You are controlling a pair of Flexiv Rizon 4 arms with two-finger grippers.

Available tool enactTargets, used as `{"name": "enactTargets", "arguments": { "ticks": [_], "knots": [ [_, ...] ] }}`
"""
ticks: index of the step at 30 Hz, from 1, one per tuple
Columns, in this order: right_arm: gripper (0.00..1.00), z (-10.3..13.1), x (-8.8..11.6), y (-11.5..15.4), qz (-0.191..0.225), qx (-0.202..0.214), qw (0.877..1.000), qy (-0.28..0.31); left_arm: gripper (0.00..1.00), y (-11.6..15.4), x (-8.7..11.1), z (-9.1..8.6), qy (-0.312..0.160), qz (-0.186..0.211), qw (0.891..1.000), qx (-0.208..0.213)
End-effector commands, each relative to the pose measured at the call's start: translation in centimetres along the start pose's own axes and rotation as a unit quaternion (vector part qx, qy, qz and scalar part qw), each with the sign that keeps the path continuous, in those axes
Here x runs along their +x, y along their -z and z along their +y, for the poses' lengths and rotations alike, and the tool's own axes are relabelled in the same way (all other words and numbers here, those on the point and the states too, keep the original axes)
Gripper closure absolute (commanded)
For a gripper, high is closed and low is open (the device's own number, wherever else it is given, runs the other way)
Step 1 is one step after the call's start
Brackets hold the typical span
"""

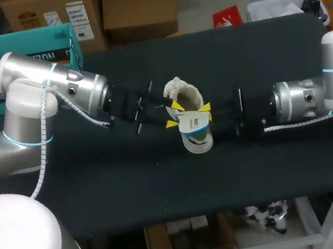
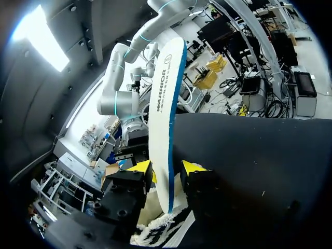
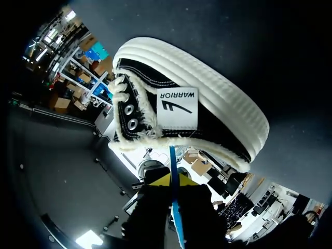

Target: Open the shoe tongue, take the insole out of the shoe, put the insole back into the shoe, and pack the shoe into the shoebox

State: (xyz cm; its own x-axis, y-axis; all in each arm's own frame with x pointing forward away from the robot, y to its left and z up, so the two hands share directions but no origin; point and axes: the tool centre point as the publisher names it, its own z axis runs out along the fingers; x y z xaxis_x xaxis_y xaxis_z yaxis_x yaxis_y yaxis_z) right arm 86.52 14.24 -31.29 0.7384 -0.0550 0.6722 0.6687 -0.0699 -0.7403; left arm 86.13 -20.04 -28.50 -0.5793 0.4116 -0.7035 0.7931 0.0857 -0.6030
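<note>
**Both arms meet at a shoe, insole standing up out of it**

Two robot arms come in from opposite sides of a dark table and meet near its middle, over a single shoe.

The shoe is a black canvas sneaker with a thick, ribbed white rubber sole, metal eyelets, a cream fleecy lining and a white label on its side. From above, its fleecy opening shows between the two grippers.

The insole is white with a blue edge. In the left wrist view it stands up tall, and its lower end dips toward the fleecy lining and laces of the shoe just below.

The right gripper is closed on the insole. In its wrist view the insole is edge-on, a thin blue line pinched between the two dark fingers, with the shoe just ahead of them.

The left gripper sits at the shoe's opening, and the insole rises up through it. It is not clamped on anything.

From above, the left gripper and the right gripper are close together, facing each other across the shoe.
</note>
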Motion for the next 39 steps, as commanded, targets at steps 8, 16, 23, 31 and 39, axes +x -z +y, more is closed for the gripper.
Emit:
{"name": "enactTargets", "arguments": {
  "ticks": [8, 16, 23, 31, 39],
  "knots": [
    [1.00, 0.5, 0.1, 0.0, -0.001, 0.006, 1.000, -0.001, 1.00, -1.2, -0.4, 1.2, -0.004, 0.005, 1.000, -0.004],
    [0.49, 0.2, 0.1, 0.2, -0.016, 0.004, 1.000, -0.015, 1.00, -1.4, -0.6, 1.4, -0.013, 0.023, 1.000, -0.004],
    [0.43, -0.2, -0.3, 0.4, -0.033, -0.008, 0.999, -0.029, 1.00, -1.5, -0.8, 1.4, -0.027, 0.049, 0.998, -0.007],
    [0.73, -0.4, -1.1, 0.6, -0.040, -0.020, 0.998, -0.041, 1.00, -1.3, -1.0, 1.5, -0.035, 0.075, 0.997, -0.010],
    [0.70, -0.2, -1.5, 0.6, -0.045, -0.024, 0.997, -0.051, 1.00, -1.1, -0.9, 2.2, -0.027, 0.090, 0.996, -0.012]
  ]
}}
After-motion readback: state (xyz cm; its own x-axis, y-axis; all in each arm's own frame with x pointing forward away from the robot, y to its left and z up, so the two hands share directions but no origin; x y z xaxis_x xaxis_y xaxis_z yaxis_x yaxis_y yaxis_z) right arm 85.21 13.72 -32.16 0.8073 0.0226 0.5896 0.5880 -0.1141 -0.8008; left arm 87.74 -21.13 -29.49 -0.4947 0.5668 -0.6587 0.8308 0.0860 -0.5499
